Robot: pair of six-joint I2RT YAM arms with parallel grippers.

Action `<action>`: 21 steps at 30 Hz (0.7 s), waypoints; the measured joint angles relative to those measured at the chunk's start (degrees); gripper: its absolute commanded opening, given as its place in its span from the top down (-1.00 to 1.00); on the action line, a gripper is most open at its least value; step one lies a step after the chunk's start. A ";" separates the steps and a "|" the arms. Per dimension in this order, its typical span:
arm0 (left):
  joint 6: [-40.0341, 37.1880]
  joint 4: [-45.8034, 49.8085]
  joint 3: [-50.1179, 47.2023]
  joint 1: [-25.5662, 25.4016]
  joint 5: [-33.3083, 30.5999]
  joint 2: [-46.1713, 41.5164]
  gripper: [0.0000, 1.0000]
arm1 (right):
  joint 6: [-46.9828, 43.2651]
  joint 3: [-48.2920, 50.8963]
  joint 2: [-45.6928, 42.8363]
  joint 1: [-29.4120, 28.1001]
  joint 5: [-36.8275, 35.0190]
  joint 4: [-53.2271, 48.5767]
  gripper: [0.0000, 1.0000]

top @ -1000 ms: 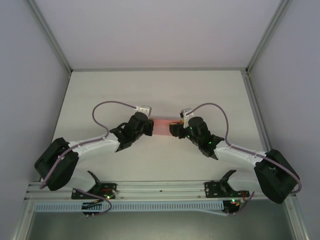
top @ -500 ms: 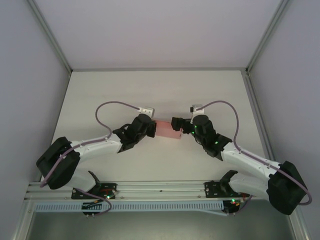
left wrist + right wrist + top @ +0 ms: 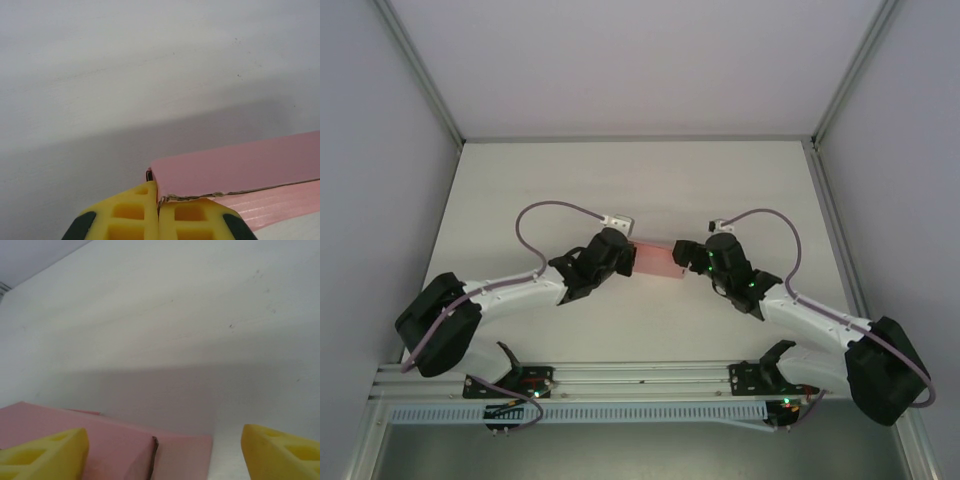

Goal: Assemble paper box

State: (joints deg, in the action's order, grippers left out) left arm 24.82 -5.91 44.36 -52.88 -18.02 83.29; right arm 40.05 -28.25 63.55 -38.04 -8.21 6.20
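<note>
The pink paper box (image 3: 657, 260) lies between the two arms at the middle of the table, as a small flat rectangular shape. My left gripper (image 3: 159, 212) is shut on its left end, the yellow fingers (image 3: 132, 215) pressed together over the card edge; the box (image 3: 235, 167) runs off to the right. My right gripper (image 3: 160, 455) is open at the box's right end, its yellow fingers (image 3: 42, 452) wide apart. The pink box (image 3: 125, 450) with a flap seam lies between and below them. In the top view the left gripper (image 3: 625, 258) and right gripper (image 3: 682, 256) face each other across the box.
The white table (image 3: 640, 180) is walled by grey panels left, right and behind. A metal rail (image 3: 640, 375) with the arm bases runs along the near edge. Purple cables (image 3: 560, 212) loop over both wrists.
The right arm shifted and turned its gripper a little at the box's right end. The box shifted slightly and tilted. The left gripper kept its hold and edged right.
</note>
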 measured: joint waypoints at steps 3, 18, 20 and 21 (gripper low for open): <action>-0.59 1.62 0.72 -0.07 0.15 -0.07 0.72 | 2.71 1.90 -0.17 0.07 1.92 3.19 -0.23; -2.84 15.82 1.51 -1.14 8.04 -8.41 -0.86 | 9.31 4.46 1.07 0.02 3.98 8.90 0.02; -1.97 17.20 2.58 -0.42 8.96 -9.14 -0.99 | 9.70 4.46 1.20 0.02 4.00 9.07 0.02; -1.11 17.55 3.17 0.42 9.99 -9.35 -0.99 | 9.77 4.46 1.29 0.02 4.00 9.22 0.03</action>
State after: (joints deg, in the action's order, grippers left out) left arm 23.70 11.64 47.53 -52.47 -8.03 73.93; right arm 49.82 -23.79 64.84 -38.02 -4.21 15.42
